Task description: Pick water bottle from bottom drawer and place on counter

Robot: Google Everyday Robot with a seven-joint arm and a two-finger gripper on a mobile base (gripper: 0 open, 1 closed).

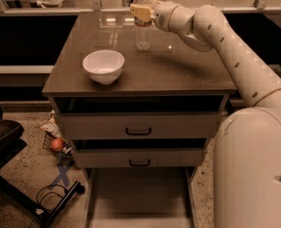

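Gripper [141, 12] at the far middle of the counter [178, 70], pinching the neck of the water bottle [143, 36]. The bottle stands upright on the counter, cap up, behind and right of a white bowl [103, 66], apart from it. Bottom drawer [138, 194] is pulled out below the cabinet

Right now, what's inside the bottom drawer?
Only bare floor shows in the bottom drawer; its back end is hidden under the drawer above, and its front is cut off. The water bottle stands on the counter, with the gripper at its neck.
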